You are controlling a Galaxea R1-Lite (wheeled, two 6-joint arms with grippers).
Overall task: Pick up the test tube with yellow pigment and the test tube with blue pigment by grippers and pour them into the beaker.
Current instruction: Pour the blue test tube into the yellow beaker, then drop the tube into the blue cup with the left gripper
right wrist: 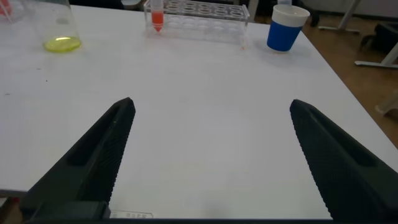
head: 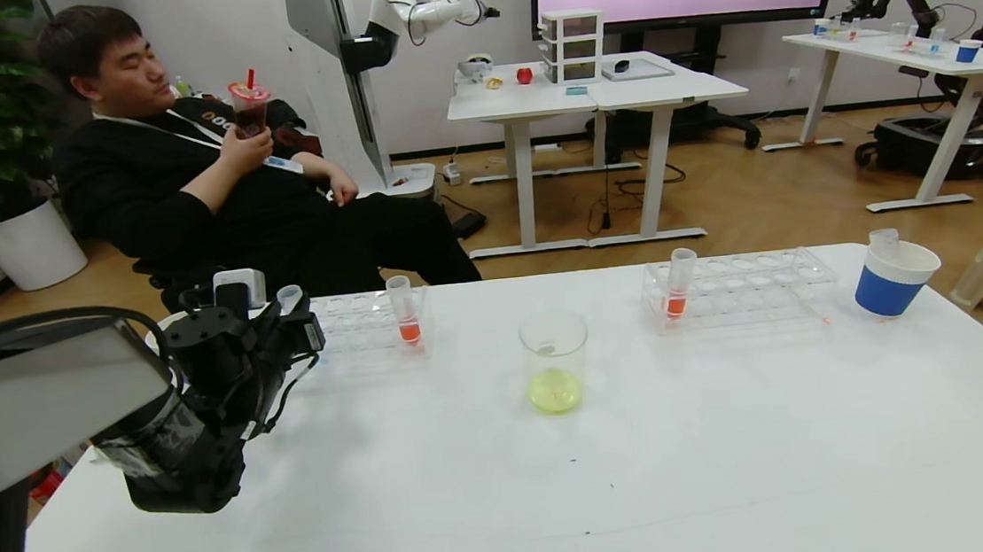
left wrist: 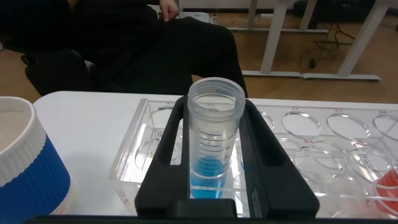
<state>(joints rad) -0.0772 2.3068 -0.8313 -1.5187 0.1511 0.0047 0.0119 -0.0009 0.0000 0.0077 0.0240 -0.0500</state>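
Clamping blue-pigment tube (left wrist: 214, 149) in left pincer (left wrist: 214, 155)

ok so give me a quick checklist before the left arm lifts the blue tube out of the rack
1. Left gripper shut on the blue tube: ok, fingers sit either side of it.
2. Blue tube upright and uncapped, liquid low inside: ok.
3. Tube clear of the rack: not ok, its lower end is still down in a slot.
4. Beaker upright and unobstructed mid-table: ok; it already holds yellow liquid.
5. Neighbouring orange tube apart from the left gripper: ok.
6. Right gripper out of the way: ok, open over bare table, holding nothing.
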